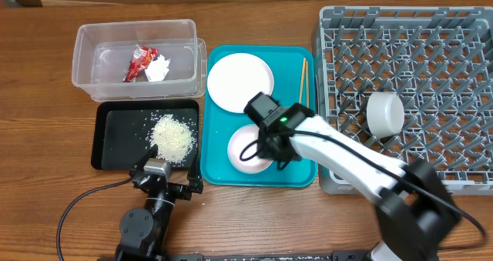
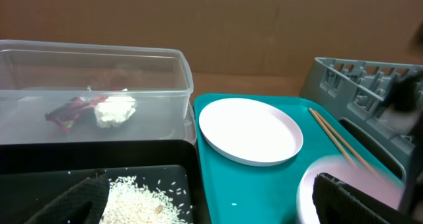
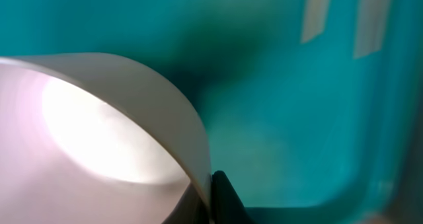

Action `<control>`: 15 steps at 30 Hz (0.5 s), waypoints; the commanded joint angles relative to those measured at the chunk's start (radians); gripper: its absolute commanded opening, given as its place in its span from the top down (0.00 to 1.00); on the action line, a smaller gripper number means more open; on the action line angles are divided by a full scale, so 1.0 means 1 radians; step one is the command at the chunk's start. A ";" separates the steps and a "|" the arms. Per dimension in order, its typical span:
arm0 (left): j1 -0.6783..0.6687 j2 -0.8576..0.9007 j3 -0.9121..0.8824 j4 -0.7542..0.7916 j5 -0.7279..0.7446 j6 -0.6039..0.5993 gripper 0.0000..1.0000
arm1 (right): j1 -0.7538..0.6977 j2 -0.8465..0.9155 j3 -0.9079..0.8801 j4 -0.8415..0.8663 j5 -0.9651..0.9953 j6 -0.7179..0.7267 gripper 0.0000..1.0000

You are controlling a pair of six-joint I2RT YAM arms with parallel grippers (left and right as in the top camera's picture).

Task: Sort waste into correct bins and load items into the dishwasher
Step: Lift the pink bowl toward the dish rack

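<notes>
Red wrapper (image 1: 137,63) and tissue (image 1: 159,70) are held in the clear tub (image 1: 78,61) — rice (image 1: 172,136) on the black tray (image 1: 119,138). One cup (image 1: 384,112) is racked; plate (image 1: 240,81), bowl (image 1: 240,149), chopsticks (image 1: 304,80) beside the rack (image 1: 431,61).

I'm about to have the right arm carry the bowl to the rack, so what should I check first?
1. Right gripper at the bowl rim: ok.
2. Fingers shut on the bowl: cannot tell.
3. Open rack space beside the white cup: ok.
4. Chopsticks lying apart from the bowl: ok.
5. Left gripper open, away from the bowl: ok.
</notes>
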 commanded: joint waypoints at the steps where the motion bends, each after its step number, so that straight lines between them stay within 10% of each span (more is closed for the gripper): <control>1: 0.005 -0.005 -0.003 0.001 0.011 -0.006 0.00 | -0.010 -0.225 0.093 -0.068 0.500 -0.006 0.96; 8: 0.005 -0.005 -0.003 0.001 0.011 -0.006 0.00 | -0.062 -0.418 0.094 -0.132 1.205 -0.025 0.96; 15: 0.005 -0.005 -0.003 0.001 0.011 -0.006 0.00 | -0.386 -0.405 0.088 -0.146 1.266 -0.168 0.96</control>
